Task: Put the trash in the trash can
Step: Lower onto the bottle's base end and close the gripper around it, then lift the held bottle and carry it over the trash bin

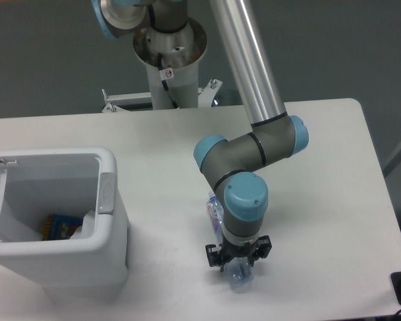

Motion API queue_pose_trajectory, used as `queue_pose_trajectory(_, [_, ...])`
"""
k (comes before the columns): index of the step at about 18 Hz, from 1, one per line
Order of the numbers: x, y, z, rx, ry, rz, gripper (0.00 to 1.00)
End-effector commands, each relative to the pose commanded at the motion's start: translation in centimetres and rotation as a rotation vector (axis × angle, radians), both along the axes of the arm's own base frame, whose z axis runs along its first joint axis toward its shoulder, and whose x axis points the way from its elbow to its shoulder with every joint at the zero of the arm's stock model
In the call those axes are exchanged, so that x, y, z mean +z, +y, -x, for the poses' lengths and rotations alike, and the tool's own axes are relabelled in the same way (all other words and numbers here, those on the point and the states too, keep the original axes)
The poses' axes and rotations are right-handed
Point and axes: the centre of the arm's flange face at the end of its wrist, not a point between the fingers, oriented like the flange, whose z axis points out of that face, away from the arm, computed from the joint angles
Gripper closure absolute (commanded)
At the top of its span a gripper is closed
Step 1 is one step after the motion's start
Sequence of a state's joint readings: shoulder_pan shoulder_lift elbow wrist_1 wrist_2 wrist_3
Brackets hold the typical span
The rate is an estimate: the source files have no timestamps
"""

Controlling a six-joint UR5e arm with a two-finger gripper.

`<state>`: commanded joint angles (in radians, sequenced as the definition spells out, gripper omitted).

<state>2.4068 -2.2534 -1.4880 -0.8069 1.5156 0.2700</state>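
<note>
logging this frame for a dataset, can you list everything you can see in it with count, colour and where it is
table: 1, white, fills most of the view
bin: 1, white with a grey latch tab, lid open, on the table at front left
stuff in the bin: a blue and multicoloured item and something white at the bottom; count cannot be told
bottle: 1, clear with a blue-white label, lying on the table right of the bin, partly under the arm
bracket: 1, white metal, behind the table at the arm's base
arm: 1, silver and grey with light blue caps, reaching down from the rear pedestal
claw: 1, black, low over the bottle's near end, fingers either side of it; grip cannot be told
</note>
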Motion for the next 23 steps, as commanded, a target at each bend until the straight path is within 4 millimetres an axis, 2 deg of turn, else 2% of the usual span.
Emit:
queue_pose_trajectory(8, [1.0, 0.1, 0.1, 0.0, 0.012, -0.011, 0.44])
queue_pose_trajectory(9, [1.5, 0.2, 0.2, 0.0, 0.017, -0.018, 0.43])
queue_pose_trajectory(11, [4.0, 0.4, 0.3, -0.002, 0.043, -0.051, 0.43])
queue_pose_trajectory(16, [13.3, 2.2, 1.0, 0.013, 0.07, -0.278, 0.43])
queue_pose_trajectory(18, [17.9, 2.7, 1.4, 0.052, 0.095, -0.387, 0.43])
queue_pose_trajectory(20, [22.9, 3.0, 0.9, 0.09, 0.109, -0.525, 0.43])
queue_pose_trajectory(21, [26.5, 2.9, 0.0, 0.099, 0.115, -0.611, 0.43])
queue_pose_trajectory(23, [31.0, 2.3, -1.6, 0.096, 0.111, -0.691, 0.43])
